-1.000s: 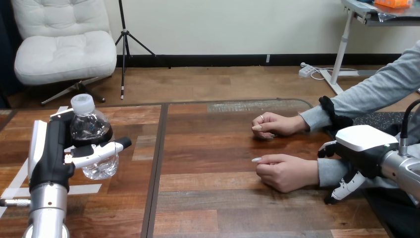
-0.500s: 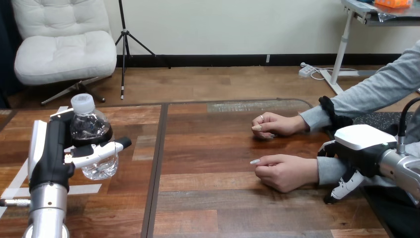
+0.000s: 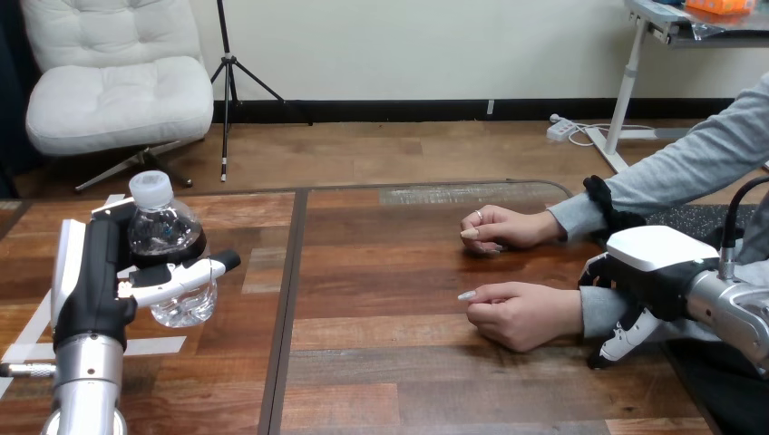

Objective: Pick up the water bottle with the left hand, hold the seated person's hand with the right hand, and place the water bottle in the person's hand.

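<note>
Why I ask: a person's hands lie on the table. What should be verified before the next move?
1. Left robot hand gripping the bottle: ok, its thumb and fingers curl round it.
2. Cap on the bottle: ok.
3. Right robot hand holding the person's wrist: cannot tell; it sits over the grey sleeve.
4. Person's nearer hand open to receive the bottle: not ok, it is curled, palm down on the table.
</note>
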